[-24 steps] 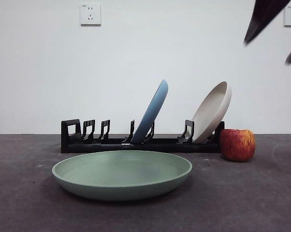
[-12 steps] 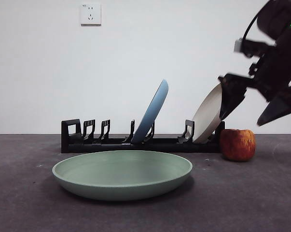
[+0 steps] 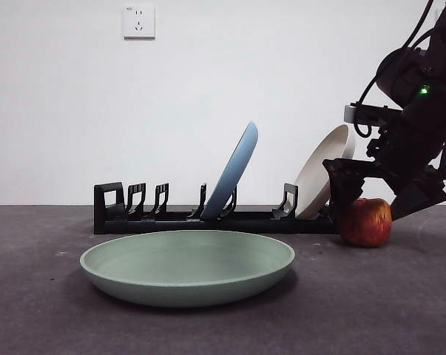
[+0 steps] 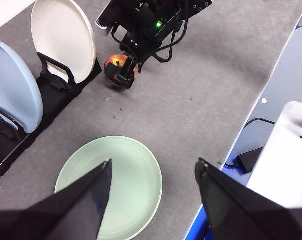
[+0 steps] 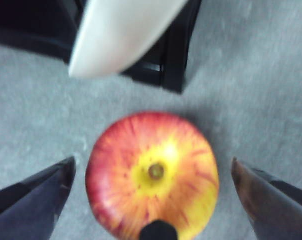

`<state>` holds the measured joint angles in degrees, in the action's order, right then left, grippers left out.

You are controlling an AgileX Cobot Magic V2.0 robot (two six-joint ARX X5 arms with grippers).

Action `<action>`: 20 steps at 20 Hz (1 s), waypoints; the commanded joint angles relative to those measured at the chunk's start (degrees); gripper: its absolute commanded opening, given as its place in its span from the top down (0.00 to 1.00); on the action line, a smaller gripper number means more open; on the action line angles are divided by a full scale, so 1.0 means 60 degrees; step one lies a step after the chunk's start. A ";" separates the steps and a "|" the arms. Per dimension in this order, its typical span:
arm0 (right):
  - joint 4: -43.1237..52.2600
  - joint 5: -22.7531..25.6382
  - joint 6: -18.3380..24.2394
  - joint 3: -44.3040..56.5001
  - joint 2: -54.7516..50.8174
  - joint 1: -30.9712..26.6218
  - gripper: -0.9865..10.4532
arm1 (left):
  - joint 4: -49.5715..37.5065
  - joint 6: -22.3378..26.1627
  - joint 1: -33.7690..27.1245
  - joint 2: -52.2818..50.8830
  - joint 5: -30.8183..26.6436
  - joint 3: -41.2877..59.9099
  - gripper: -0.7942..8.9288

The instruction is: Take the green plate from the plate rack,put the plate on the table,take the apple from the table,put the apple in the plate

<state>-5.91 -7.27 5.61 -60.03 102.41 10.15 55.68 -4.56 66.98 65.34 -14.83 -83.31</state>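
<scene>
Now my right gripper [image 3: 376, 198] hangs low over the apple [image 3: 365, 221], jaws spread wide with one on either side of the fruit and neither touching it. In the right wrist view the apple [image 5: 152, 175] sits between them with its stem end up, red streaked with yellow, resting on the table [image 3: 370, 303]. It lies at the right end of the plate rack [image 3: 171, 219], just beside the black frame.

The green plate [image 3: 187, 267] lies flat on the table in front of the rack, nearer than the rack and left of the apple, well apart from it. Two plates stand leaning in the rack's slots: the blue plate [image 3: 231, 170] toward the middle and the cream-white plate [image 3: 323, 170] at the right end, close behind my right gripper.

My left gripper [image 4: 153, 186] is held high above the table, released, its jaws parted with nothing between them. From its wrist view I look down on the green plate [image 4: 110, 187], the rack with both plates, and my right arm [image 4: 151, 22] bent over the apple [image 4: 115, 70].
</scene>
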 commanded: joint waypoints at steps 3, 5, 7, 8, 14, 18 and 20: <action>-0.0178 -0.0036 0.0044 -0.0011 0.0080 0.0022 0.65 | -0.0062 -0.0066 0.0007 0.0004 -0.0022 -0.0004 0.63; -0.0189 -0.0040 0.0036 -0.0011 0.0080 0.0022 0.72 | -0.0069 -0.0069 0.0007 0.0004 -0.0066 -0.0004 0.63; -0.0197 -0.0051 0.0036 -0.0011 0.0080 0.0025 0.85 | -0.0069 -0.0073 0.0007 0.0004 -0.0262 -0.0004 0.63; -0.0208 -0.0055 0.0036 -0.0011 0.0076 0.0025 0.93 | -0.0051 -0.0069 0.0007 0.0004 -0.0273 -0.0004 0.63; -0.1053 -0.0058 -0.0004 -0.0011 -0.1246 0.0419 0.92 | -0.0051 -0.0062 0.0007 0.0004 -0.0270 -0.0004 0.63; -0.1807 -0.0532 -0.0372 -0.0011 -0.2878 0.1537 0.93 | -0.0095 -0.0062 0.0007 0.0004 -0.0262 -0.0004 0.63; -0.1767 -0.0528 -0.0561 -0.0011 -0.3264 0.2422 0.93 | -0.0084 -0.0062 0.0007 0.0004 -0.0259 -0.0004 0.63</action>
<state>-16.67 -10.20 3.46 -60.12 82.35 24.08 55.66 -4.56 66.98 65.34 -16.16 -83.31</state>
